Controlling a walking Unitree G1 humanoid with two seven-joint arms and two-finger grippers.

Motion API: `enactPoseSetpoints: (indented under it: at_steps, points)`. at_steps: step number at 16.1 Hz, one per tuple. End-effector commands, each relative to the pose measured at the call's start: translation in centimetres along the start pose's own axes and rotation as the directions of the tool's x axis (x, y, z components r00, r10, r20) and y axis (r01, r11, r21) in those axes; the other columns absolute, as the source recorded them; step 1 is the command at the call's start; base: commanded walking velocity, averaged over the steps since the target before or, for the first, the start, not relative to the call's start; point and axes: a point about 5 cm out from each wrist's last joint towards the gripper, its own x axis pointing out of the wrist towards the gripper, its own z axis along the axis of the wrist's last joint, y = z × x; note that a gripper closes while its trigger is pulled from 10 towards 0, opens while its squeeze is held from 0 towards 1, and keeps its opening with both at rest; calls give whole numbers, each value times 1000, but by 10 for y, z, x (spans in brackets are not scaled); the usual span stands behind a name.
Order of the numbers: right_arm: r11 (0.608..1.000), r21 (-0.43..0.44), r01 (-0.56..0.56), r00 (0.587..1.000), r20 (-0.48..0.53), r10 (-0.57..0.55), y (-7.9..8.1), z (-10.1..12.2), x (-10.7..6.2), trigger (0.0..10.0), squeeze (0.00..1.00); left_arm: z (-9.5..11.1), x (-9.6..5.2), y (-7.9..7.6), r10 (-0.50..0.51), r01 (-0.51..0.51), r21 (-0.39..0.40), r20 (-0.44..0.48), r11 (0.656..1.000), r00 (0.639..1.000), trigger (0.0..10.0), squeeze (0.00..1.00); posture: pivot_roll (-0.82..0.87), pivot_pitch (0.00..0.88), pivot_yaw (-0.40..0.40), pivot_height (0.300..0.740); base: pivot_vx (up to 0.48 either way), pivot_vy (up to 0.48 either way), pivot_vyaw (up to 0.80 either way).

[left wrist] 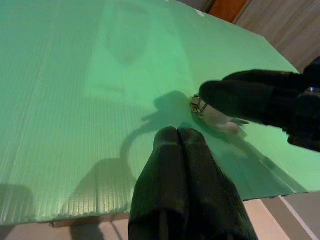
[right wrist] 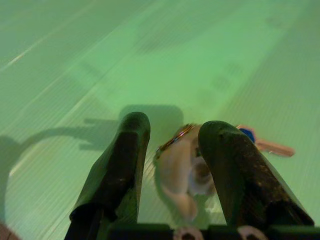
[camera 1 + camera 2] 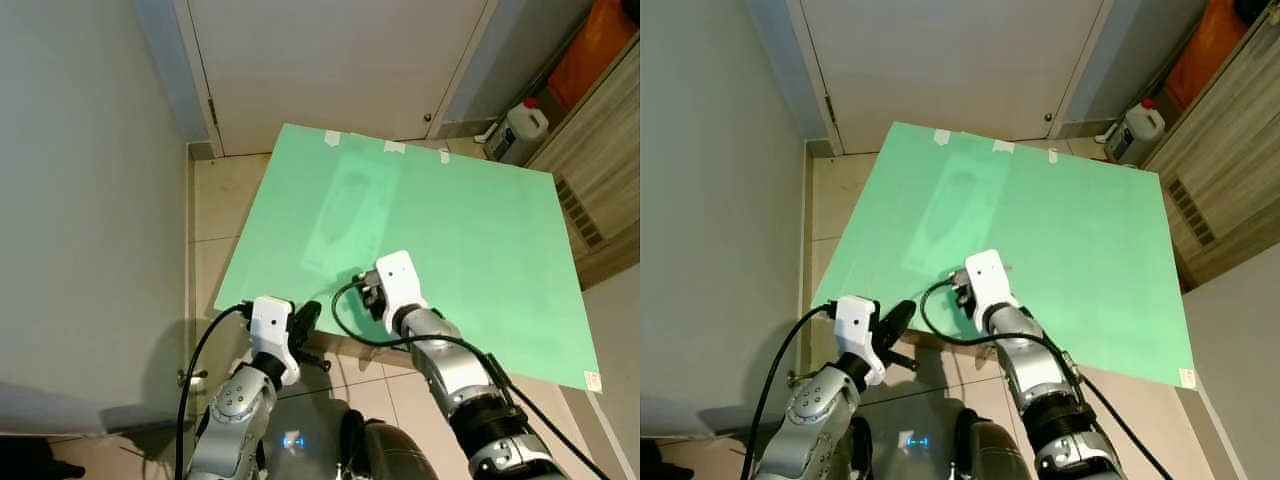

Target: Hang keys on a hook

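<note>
From the head views the right hand (image 3: 372,292) is seen low over the green tabletop (image 3: 480,250), keys hidden under it. Left wrist: left hand (image 1: 177,137) pressed together. Right wrist: fingers spread around the keys (image 2: 187,165), partly blocked.

Keys (image 2: 187,165) on board (image 3: 480,230), between right tool (image 2: 172,150) fingers.
</note>
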Motion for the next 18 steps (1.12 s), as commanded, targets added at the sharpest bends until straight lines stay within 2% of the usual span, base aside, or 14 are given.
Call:
enactPoseSetpoints:
  at_steps: [1,6,7,9,10,11,12,18]
  points:
    - [1000,21,13,1000,-14,-13,-3,-5,-1,10000,0,-1,3,-14,-27,27,-33,1,999,1000,10000,0,54,216,-58,740,0,0,0]
    - [1000,20,-14,999,-42,15,4,-11,4,9961,0,-1,2,-14,-27,27,-34,1,999,1000,10000,0,55,215,-60,740,0,0,0]
    - [1000,11,-8,999,-53,8,5,-13,5,9216,0,-1,2,-14,-26,26,-36,1,999,1000,10000,0,56,217,-61,740,0,0,0]
    - [1000,11,4,998,-58,-4,5,-12,8,6510,0,-1,2,-15,-27,27,-37,1,999,1000,10000,0,57,215,-60,740,0,0,0]
    - [1000,8,9,998,-59,-8,5,-11,10,4745,0,-1,2,-15,-27,27,-37,0,999,1000,10000,0,57,215,-60,740,0,0,0]
    - [1000,-2,26,998,-63,-26,3,-10,12,1725,0,-1,2,-15,-27,27,-36,0,999,1000,10000,0,57,215,-60,740,0,0,0]
    - [999,-9,40,997,-67,-41,1,-10,12,0,0,-1,2,-14,-25,25,-36,1,999,1000,10000,0,57,215,-60,740,0,0,0]
    - [994,-67,88,991,-99,-94,-7,-15,13,0,0,1,2,-13,-23,24,-34,7,999,1000,10000,0,58,218,-54,740,0,0,0]
